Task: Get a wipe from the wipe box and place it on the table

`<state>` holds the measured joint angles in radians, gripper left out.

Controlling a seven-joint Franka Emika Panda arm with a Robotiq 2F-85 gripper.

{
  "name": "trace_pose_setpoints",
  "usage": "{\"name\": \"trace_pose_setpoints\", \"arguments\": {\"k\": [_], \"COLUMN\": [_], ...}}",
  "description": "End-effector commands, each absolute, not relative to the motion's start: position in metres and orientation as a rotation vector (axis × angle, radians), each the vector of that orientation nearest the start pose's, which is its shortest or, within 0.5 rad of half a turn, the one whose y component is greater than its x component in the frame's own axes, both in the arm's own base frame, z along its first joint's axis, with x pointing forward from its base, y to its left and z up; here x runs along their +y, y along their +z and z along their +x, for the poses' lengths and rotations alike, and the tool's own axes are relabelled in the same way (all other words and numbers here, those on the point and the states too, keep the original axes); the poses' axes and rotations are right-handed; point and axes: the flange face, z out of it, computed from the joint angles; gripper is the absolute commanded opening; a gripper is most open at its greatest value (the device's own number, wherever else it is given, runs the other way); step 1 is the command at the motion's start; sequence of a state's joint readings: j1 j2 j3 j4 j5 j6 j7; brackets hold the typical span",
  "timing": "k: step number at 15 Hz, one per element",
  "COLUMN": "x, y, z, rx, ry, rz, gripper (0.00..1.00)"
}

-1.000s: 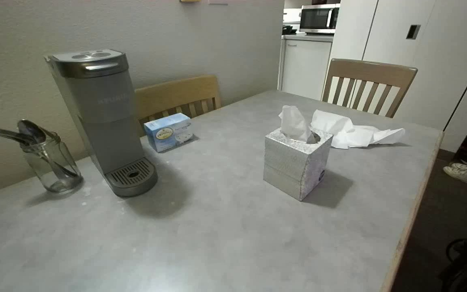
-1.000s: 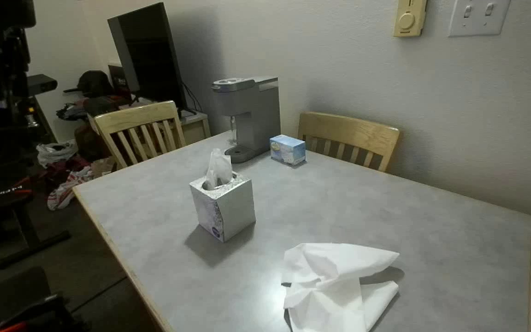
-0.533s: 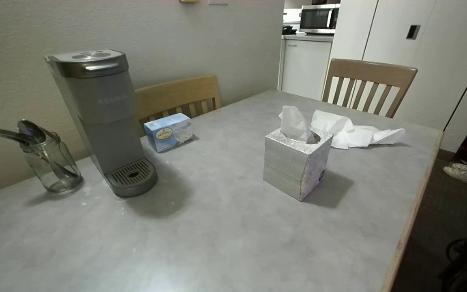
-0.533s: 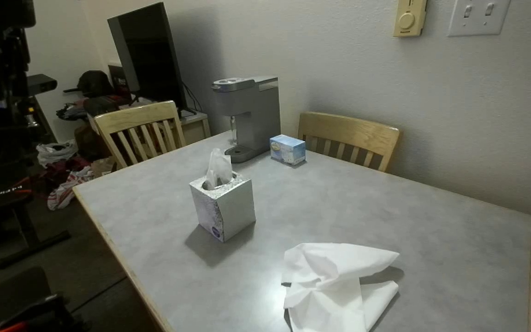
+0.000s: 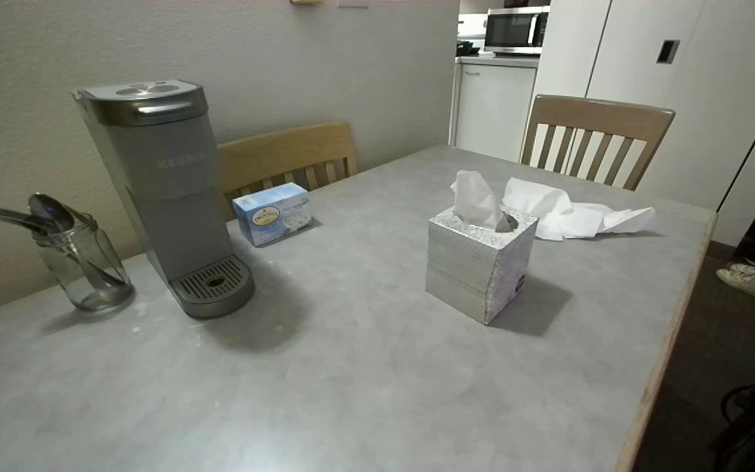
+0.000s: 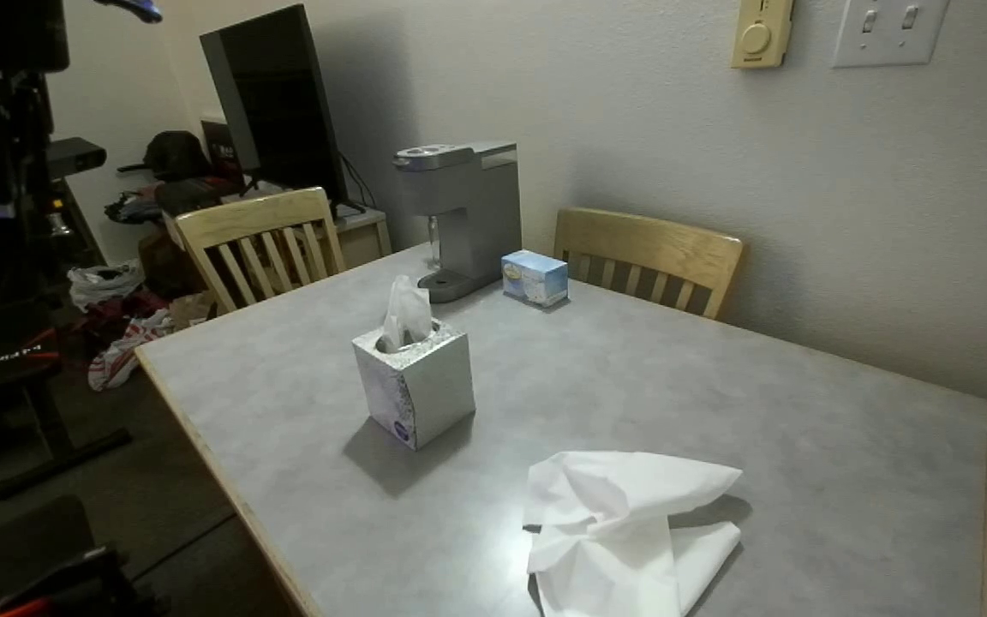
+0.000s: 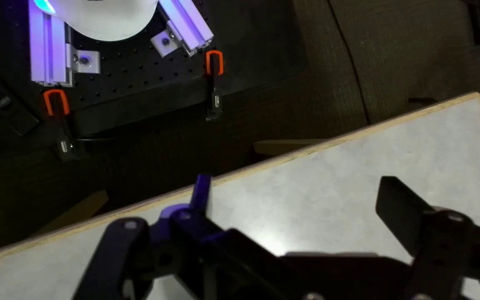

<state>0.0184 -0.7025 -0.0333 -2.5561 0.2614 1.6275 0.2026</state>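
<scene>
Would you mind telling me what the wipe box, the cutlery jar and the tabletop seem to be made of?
Wipe box: probably cardboard with a silvery printed finish, judging by flat panels and crisp edges.
Jar: clear, glossy glass, most likely, since the cutlery shows through.
Tabletop: perhaps low-sheen laminate, from its mottled grey surface and soft highlight.

Tons of open air over the tissue box [image 5: 466,269], just its tuft [image 5: 476,200] poking up, plus a wide bare strip of table [image 5: 351,282] between it and the coffee maker [image 5: 171,170]. Cramped by the wall [image 5: 377,72]: tea box [image 5: 274,214] and cutlery jar [image 5: 73,278] flank the coffee maker, jar gap's hard to judge. A loose wipe [image 6: 622,523] covers a patch past the box.
</scene>
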Motion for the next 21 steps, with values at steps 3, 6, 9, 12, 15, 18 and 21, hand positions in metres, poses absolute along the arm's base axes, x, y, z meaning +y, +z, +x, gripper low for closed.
{"name": "trace_pose_setpoints", "arguments": {"k": [3,6,9,12,15,18,21], "x": [0.021,0.011,0.004,-0.001,0.003,0.003,0.003], "y": [0.463,0.469,0.48,0.492,0.497,0.505,0.506], "z": [0.357,0.397,0.441,0.477,0.473,0.49,0.49], "rx": [0.057,-0.127,-0.279,-0.364,-0.334,-0.35,-0.351], "ry": [0.402,0.393,0.352,0.295,0.268,0.237,0.236], "rz": [-2.937,-3.011,-3.069,-3.094,-3.087,-3.09,-3.09], "gripper": [1.0,1.0,1.0,1.0,1.0,1.0,1.0]}}
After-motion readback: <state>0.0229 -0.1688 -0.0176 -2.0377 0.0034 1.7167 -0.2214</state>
